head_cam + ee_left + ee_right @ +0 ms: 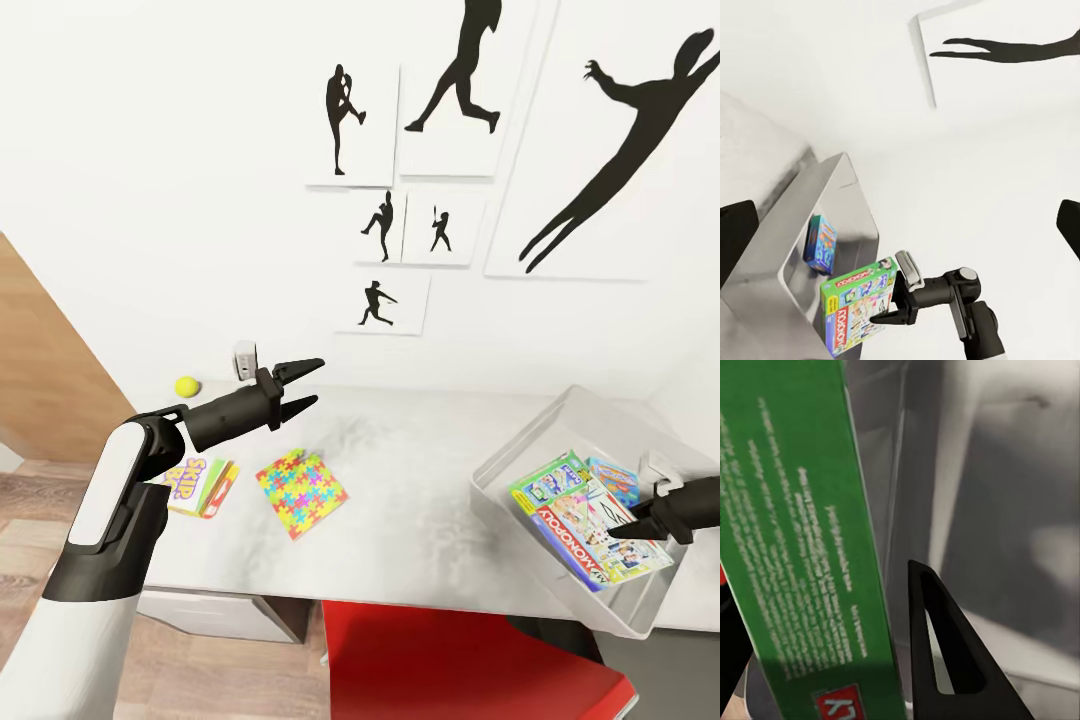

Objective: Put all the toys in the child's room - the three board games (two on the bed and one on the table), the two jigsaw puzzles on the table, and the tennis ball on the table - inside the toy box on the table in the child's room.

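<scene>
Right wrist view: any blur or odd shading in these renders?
Right wrist view: the green Monopoly box is soft, its small print unreadable, with a dark shadow band low on it. Head view: sharp, the table mottled grey, and the walls lean. Left wrist view: crisp, flat white wall.

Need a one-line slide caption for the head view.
Right gripper lowers the Monopoly box into the toy box while the open left gripper hovers above the desk.

White arm shell, black joints, black pointed end effector (300,385) fingers.
</scene>
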### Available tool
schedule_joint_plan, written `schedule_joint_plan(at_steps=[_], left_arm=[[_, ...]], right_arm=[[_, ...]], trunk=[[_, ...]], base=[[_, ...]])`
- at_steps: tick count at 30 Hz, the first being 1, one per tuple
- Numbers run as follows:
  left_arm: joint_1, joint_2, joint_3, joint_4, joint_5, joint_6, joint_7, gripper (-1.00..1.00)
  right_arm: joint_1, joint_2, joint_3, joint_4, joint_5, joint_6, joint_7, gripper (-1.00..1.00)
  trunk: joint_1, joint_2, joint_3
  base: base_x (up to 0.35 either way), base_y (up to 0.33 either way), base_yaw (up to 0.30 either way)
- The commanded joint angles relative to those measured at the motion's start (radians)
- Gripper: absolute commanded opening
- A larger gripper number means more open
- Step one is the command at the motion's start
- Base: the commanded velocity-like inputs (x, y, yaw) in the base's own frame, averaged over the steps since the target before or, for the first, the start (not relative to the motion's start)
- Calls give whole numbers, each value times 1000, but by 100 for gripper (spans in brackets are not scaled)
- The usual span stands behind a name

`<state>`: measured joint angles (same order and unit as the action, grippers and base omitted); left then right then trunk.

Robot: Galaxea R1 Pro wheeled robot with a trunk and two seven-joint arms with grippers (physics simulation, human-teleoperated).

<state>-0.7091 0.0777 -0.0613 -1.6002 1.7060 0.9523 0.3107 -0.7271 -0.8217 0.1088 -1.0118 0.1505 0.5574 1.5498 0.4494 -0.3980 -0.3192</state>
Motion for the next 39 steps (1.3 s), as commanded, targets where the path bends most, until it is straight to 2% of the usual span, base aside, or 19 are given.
schedule_joint_plan(at_steps=[1,9,17,24,39], left_arm=[[-1,1,-1,0,11,0,10,100],[-1,1,-1,-1,11,0,10,100],[-1,1,-1,-1,11,0,10,100],[-1,0,-2,0,11,0,10,100],[-1,-1,-2,-1,11,0,18,100]], right_arm=[[-2,-1,2,-1,5,9,6,-100],[-2,-1,1,-1,12,0,5,-100],[-2,1,0,-1,43,-20,-8,-100],[-2,15,0,-1,67,-28,-16,-100],[-2,20,0,-1,76,-30,-18,-100]], trunk=[[1,-2,-2],[1,-2,-2],[1,-2,-2],[1,-2,-2],[1,-2,-6]], base=[[0,0,0],[0,0,0],[0,0,0],[0,0,0],[0,0,0]])
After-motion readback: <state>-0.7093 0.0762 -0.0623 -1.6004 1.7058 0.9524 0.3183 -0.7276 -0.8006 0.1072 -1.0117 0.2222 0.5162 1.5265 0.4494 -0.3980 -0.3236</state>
